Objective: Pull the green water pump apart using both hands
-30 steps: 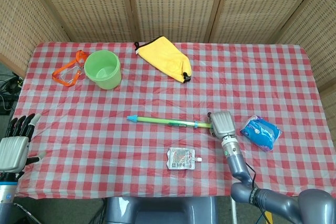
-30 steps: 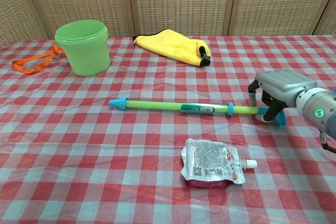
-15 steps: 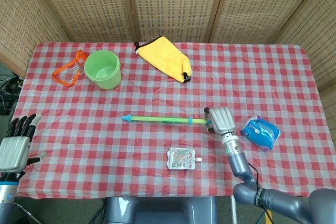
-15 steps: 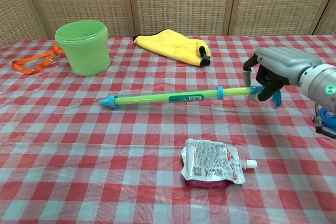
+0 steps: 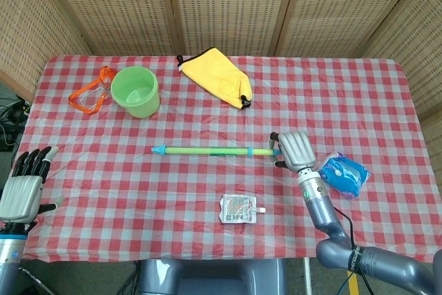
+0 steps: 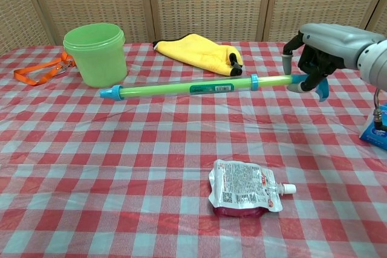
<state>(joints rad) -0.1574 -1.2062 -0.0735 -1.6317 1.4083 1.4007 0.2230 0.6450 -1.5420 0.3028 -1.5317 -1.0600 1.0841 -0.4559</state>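
The green water pump is a long thin tube with a blue tip at its left end and a blue handle at its right. It hangs level above the table, clear of the cloth. My right hand grips the handle end, fingers wrapped around it. My left hand hovers at the table's front left corner, fingers spread, holding nothing. It is far from the pump's tip and does not show in the chest view.
A green bucket and an orange strap stand at the back left. A yellow bag lies at the back centre. A drink pouch lies below the pump, a blue packet to the right.
My right hand has lifted the pump off the cloth and carried it almost straight up. The left hand has barely shifted.
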